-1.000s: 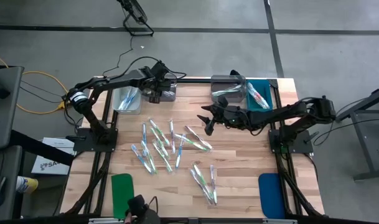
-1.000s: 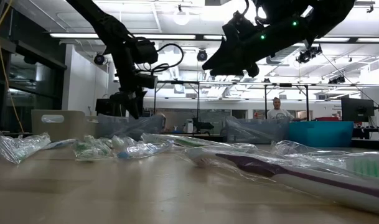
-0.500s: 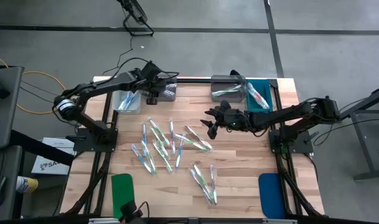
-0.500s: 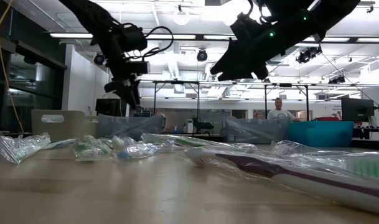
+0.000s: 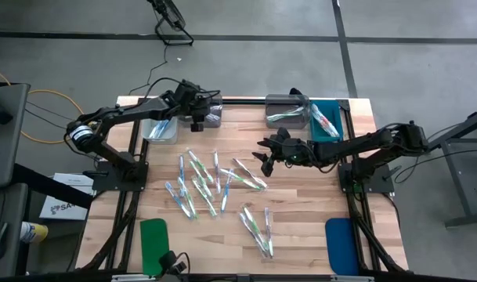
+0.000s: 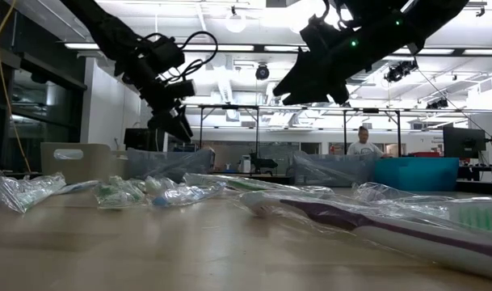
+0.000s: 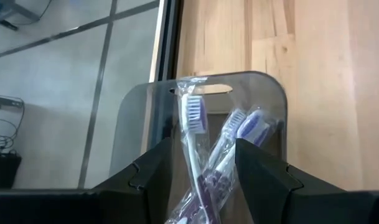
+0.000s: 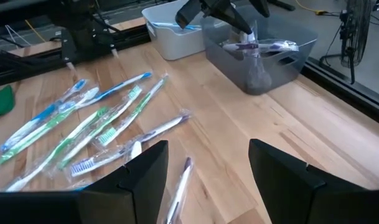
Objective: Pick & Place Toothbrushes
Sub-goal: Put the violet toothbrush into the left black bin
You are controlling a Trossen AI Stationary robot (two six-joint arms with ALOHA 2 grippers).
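1. Wooden table [image 5: 301,204] fills the middle of the high view. Wrapped toothbrushes [image 5: 215,184] lie scattered across its centre. The left gripper [image 5: 197,116] hangs at the upper left of the tabletop, over a grey bin [image 5: 211,117] with a white bin [image 5: 160,129] beside it; its fingers are spread and hold nothing. The right gripper [image 5: 263,157] hovers right of centre, well above the right edge of the scatter, fingers apart and empty. Another grey bin [image 5: 289,110] and a teal bin [image 5: 328,121] sit at the upper right. A green pad [image 5: 153,235] lies at lower left, a blue pad [image 5: 340,235] at lower right.

2. Low view: wrapped toothbrushes [image 6: 181,192] stretch across the table [image 6: 189,250], one purple-handled one large at lower right. The left gripper [image 6: 177,125] hangs at upper left, the right gripper [image 6: 306,81] at upper centre, both clear of the table. A person [image 6: 360,144] stands far back on the right.

3. Left wrist view: two dark fingers [image 7: 264,174] stand apart at the bottom with nothing between them. Beyond them the grey bin [image 7: 270,93] holds purple-bristled toothbrushes [image 7: 195,124] in clear wrap.

4. Right wrist view: spread fingers [image 8: 282,168] frame wood with a wrapped toothbrush lying near the left finger. Green and blue toothbrushes [image 8: 96,124] lie at left. The grey bin [image 8: 264,62] at upper centre holds a few, with the left gripper [image 8: 229,15] above it and the white bin [image 8: 177,34] behind.
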